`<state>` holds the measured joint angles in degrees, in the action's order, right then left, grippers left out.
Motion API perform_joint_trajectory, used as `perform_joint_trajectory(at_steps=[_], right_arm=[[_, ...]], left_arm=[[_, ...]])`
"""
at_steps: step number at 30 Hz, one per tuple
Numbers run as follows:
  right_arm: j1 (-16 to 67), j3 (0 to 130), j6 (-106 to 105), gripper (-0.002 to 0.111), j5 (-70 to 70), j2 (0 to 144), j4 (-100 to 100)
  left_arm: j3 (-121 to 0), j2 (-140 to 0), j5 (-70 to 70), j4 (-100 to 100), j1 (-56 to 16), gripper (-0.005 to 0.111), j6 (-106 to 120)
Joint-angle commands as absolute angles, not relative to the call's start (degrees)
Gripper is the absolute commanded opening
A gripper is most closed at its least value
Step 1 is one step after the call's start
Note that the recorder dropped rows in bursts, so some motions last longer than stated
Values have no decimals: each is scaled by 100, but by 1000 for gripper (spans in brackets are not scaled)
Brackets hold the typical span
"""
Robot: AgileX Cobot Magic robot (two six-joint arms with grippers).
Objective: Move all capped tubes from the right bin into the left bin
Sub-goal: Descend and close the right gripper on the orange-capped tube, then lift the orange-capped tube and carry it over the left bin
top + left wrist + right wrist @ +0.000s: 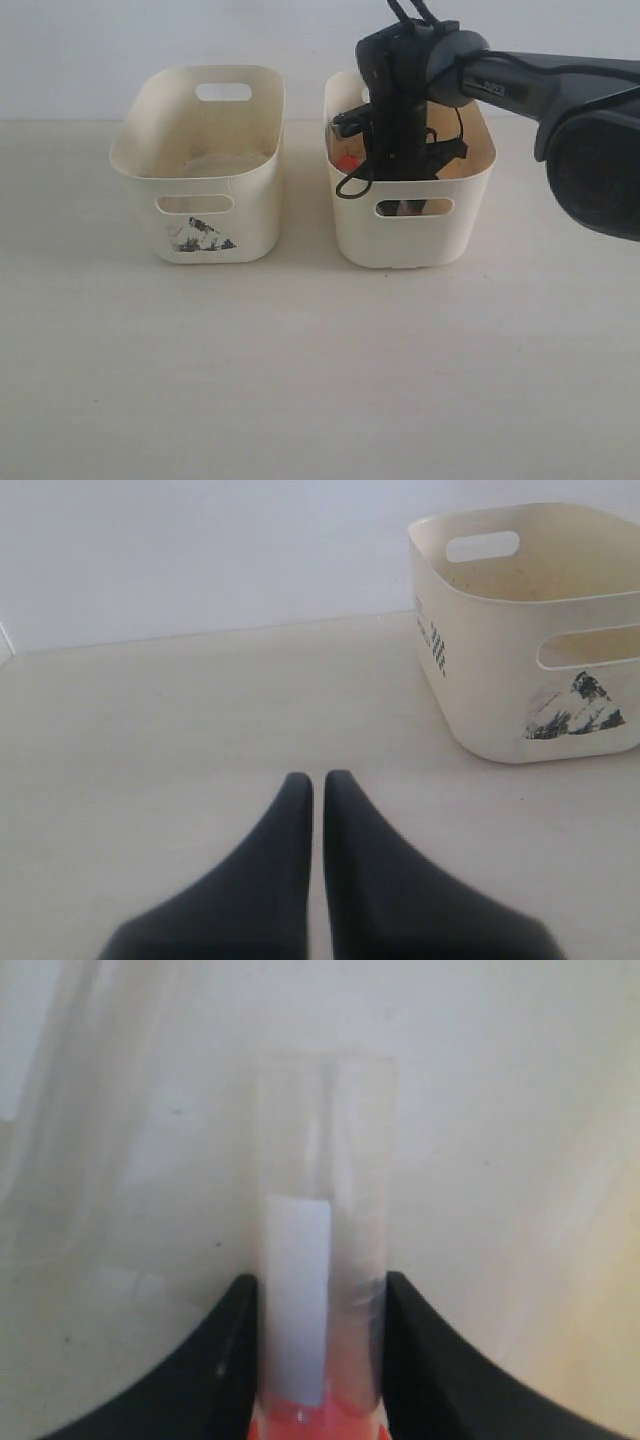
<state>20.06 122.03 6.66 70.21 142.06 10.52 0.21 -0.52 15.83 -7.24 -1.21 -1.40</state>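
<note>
My right gripper (320,1290) is shut on a capped tube (322,1230). The tube is clear with a white strip inside, and its orange-red cap (318,1425) sits at the base of the fingers (225,1360). The cream floor and wall of the right bin (400,245) are close behind the tube. In the exterior view the right arm reaches down into that bin, and an orange-red cap (347,162) shows beside it. The left bin (250,215) has a black-grey smudge on its front. My left gripper (318,780) is shut and empty over the table, apart from the left bin (500,680).
The two bins stand side by side with a narrow gap between them. A pale wall runs behind them. One of the right arm's black cables (350,185) hangs over the right bin's front rim. Light table surface (300,380) stretches in front.
</note>
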Motion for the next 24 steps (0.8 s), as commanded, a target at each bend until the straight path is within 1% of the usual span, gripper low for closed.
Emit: perform_joint_trajectory(at_steps=[1, 10, 15, 19, 24], right_arm=[[1985, 12200, 1041, 0, 6996, 13939, 1501], [1985, 12212, 1220, 0, 6996, 12934, 1551], [1985, 12212, 1556, 0, 6763, 12382, 1422], [1997, 12212, 1637, 0, 6429, 11986, 507], [2071, 12176, 1283, 0, 5814, 11803, -1314]], left_arm=[[0, -41, 1498, -686, -114, 4, -206], [0, -41, 1498, -686, -114, 4, -206], [0, -41, 1498, -686, -114, 4, -206], [0, -41, 1498, -686, -114, 4, -206], [0, -41, 1498, -686, -114, 4, -206]])
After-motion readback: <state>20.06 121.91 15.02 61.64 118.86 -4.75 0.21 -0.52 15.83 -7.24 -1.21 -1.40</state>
